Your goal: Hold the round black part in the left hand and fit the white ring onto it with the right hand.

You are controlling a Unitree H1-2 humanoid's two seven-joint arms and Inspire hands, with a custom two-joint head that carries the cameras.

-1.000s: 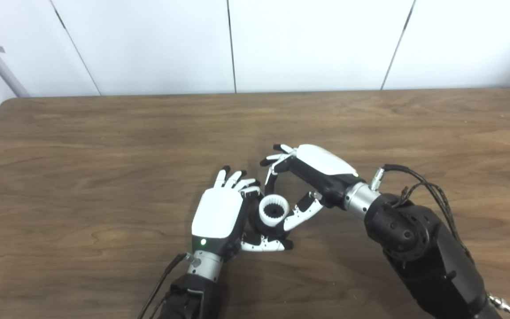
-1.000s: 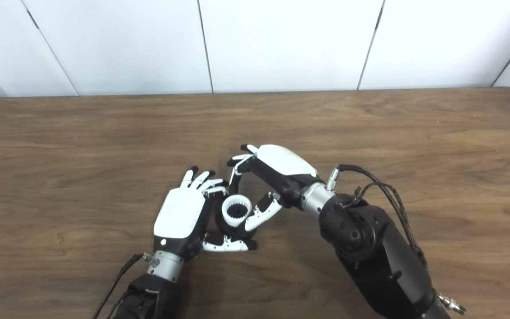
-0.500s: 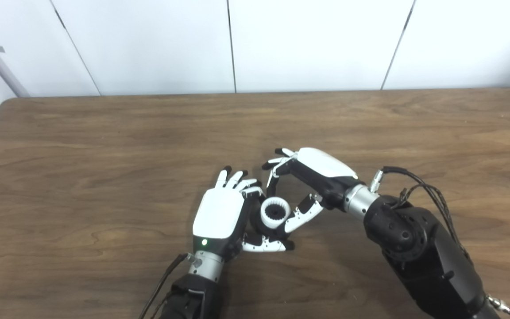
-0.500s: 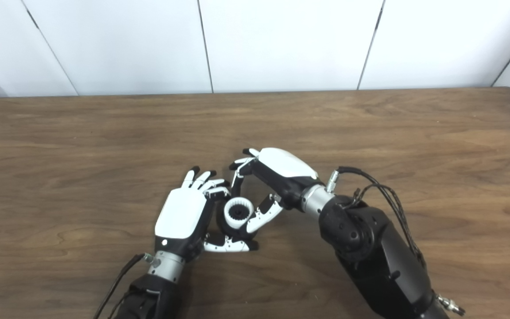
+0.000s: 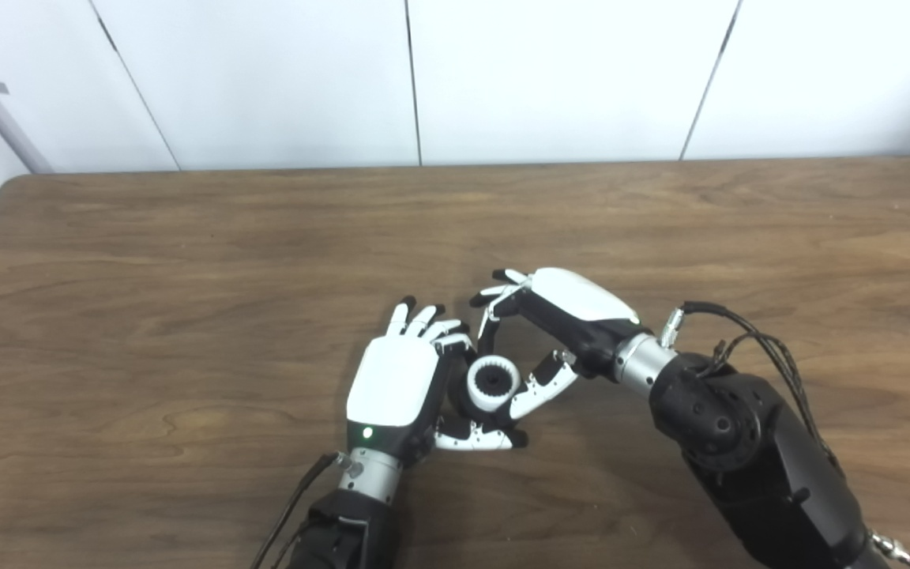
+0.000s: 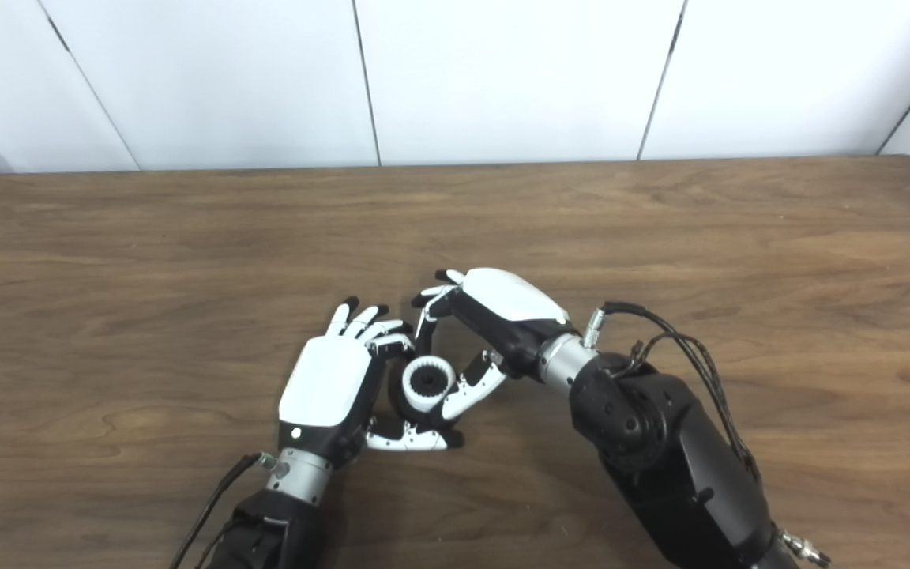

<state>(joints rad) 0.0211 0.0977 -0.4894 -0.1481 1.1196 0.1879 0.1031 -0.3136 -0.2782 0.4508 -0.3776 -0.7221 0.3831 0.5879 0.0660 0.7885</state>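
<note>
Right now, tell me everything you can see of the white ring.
The white ring is a short, thick band that looks like matte plastic, with small teeth around its inner wall and a dark centre. It faces up toward the cameras, sitting on the black part, which shows only as a dark edge beneath it. The left hand cups it from the left, its thumb below. The right hand brackets it, thumb against its right side, fingers curled above. Whether it is fully seated cannot be told.
</note>
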